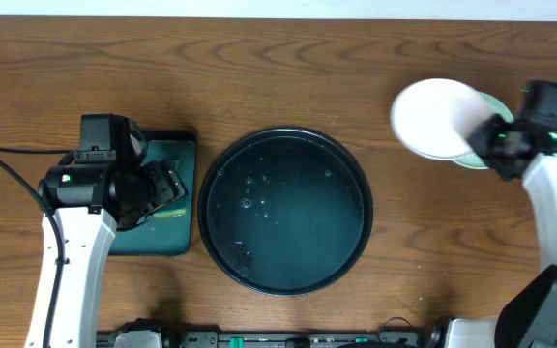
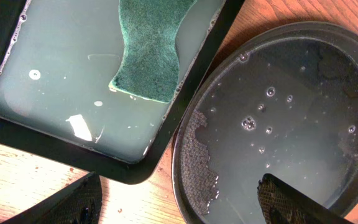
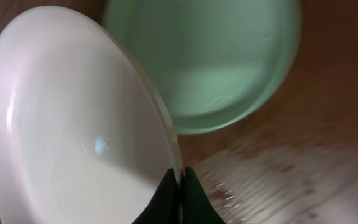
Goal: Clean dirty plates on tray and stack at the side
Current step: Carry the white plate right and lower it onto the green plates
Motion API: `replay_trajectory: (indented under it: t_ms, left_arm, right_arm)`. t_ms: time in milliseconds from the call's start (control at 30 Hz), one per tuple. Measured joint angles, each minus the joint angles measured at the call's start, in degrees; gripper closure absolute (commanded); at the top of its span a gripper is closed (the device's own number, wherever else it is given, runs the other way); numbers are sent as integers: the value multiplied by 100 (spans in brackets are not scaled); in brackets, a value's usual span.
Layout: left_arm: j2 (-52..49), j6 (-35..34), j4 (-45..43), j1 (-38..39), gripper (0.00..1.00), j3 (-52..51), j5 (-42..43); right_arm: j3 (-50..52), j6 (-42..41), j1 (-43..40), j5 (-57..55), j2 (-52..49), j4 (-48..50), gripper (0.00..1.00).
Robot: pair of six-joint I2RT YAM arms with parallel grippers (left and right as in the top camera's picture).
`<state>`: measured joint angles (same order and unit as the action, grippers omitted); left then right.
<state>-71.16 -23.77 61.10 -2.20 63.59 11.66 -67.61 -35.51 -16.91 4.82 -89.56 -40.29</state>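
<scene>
The large round black tray [image 1: 286,211] sits mid-table, wet, with no plates on it; it also shows in the left wrist view [image 2: 278,118]. My right gripper [image 3: 180,180] is shut on the rim of the white plate [image 3: 73,124], held tilted above a mint-green plate [image 3: 229,62] on the table at the far right. From overhead the white plate [image 1: 433,118] covers most of the green plate [image 1: 486,155]. I cannot tell whether the green is one plate or a stack. My left gripper [image 2: 176,202] is open and empty, hovering over the rectangular tray.
A smaller rectangular black tray [image 1: 162,242] with water and a green sponge [image 2: 151,46] lies left of the round tray, under my left arm. Cables run along the table's front edge.
</scene>
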Motion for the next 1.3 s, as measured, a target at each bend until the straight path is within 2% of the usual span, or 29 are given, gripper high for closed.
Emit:
replay_trajectory:
  t_ms: [300,567,767,900,967,1000,1033,1100,1133,1200,1300]
  left_arm:
    - [0,0,0,0,19,0,0]
    - [0,0,0,0,19,0,0]
    - [0,0,-2,0,19,0,0]
    - [0,0,-20,0,19,0,0]
    - [0,0,-26,0,19,0,0]
    - [0,0,-26,0,19,0,0]
    - [0,0,-26,0,19,0,0]
    - [0,0,-28,0,19,0,0]
    - [0,0,-28,0,19,0,0]
    - [0,0,-28,0,19,0,0]
    - [-2,0,-31,0,19,0,-2]
  right_arm:
    - [0,4,-1062,-42,-308,94,98]
    - [0,22,-1169,-20,-1119,590,98]
    - [9,24,-1169,-13,-1270,975,99]
    - [9,17,-1169,17,-1270,1154,82]
    - [9,7,-1169,31,-1270,1189,65]
    - [9,20,-1169,35,-1270,1211,64]
    - [9,70,-1169,55,-1270,1224,68]
    - [9,103,-1169,61,-1270,1241,91]
    - [9,122,-1169,76,-1270,1255,96]
    - [9,116,-1169,125,-1270,1307,98]
    - [9,225,-1169,402,-1270,1381,92]
